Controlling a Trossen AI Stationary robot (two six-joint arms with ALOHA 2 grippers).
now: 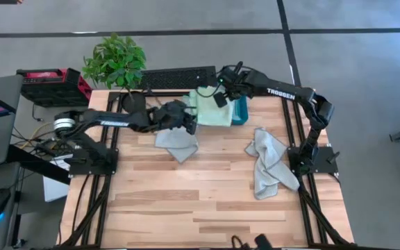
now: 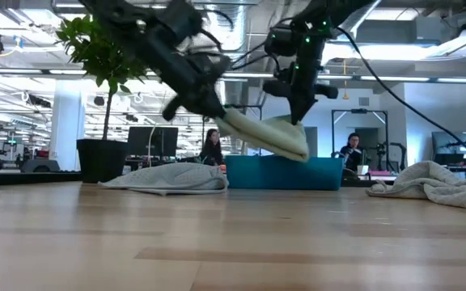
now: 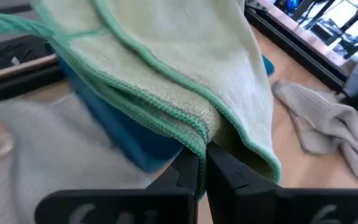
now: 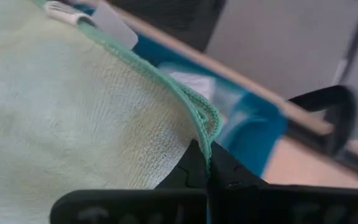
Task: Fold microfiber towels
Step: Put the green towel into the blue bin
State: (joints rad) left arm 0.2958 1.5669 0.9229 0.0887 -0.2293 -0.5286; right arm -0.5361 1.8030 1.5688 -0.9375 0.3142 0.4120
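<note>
Green towel (image 1: 210,110) folded, held in the air above the teal bin (image 1: 240,111), over its near rim. Left gripper (image 3: 204,167) clamped on one folded edge; right gripper (image 4: 207,163) clamped on the opposite edge. Risks: uneven release, layers sliding apart, fold lost; sagging middle catching the bin rim. Grey towel (image 1: 177,142) flat just beside the bin; another grey towel (image 1: 268,163) bunched farther off.
</note>
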